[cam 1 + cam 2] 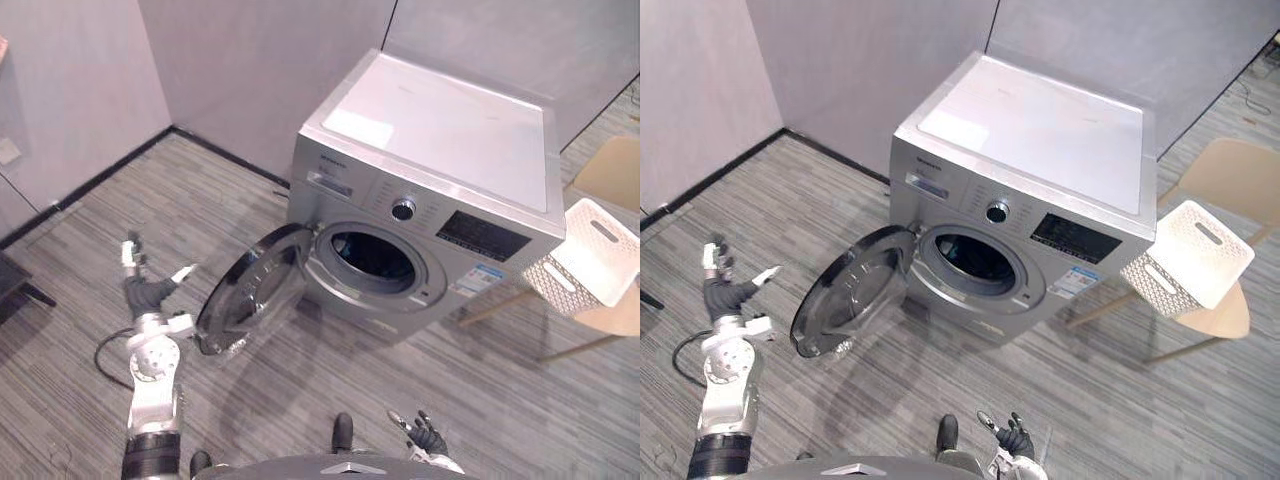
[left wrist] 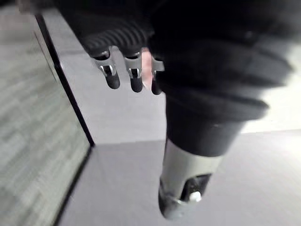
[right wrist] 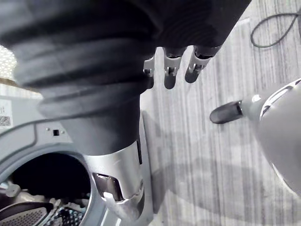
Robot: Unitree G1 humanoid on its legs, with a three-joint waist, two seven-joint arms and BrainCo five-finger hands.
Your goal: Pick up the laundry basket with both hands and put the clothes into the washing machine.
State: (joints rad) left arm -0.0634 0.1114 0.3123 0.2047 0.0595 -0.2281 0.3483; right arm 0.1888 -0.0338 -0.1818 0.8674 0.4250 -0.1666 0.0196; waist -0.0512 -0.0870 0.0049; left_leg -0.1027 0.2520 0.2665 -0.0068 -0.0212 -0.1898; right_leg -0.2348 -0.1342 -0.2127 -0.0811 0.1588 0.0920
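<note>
A silver front-loading washing machine [image 1: 440,140] stands in the middle of the room. Its round door [image 1: 255,290] is swung wide open to the left, and the drum opening [image 1: 372,257] is dark inside. To the right of the machine, a white perforated laundry basket [image 1: 585,255] rests on a wooden chair [image 1: 615,175]. My left hand [image 1: 145,290] is raised just left of the open door with its fingers [image 2: 134,70] straight and empty. My right hand [image 1: 425,435] hangs low in front of the machine, its fingers [image 3: 171,70] relaxed and holding nothing. Both hands are far from the basket.
Grey walls with a dark skirting line [image 1: 100,175] run behind and to the left of the machine. The open door juts out over the striped grey floor [image 1: 520,400] between my left hand and the drum. The chair's legs [image 1: 490,310] reach toward the machine's right corner.
</note>
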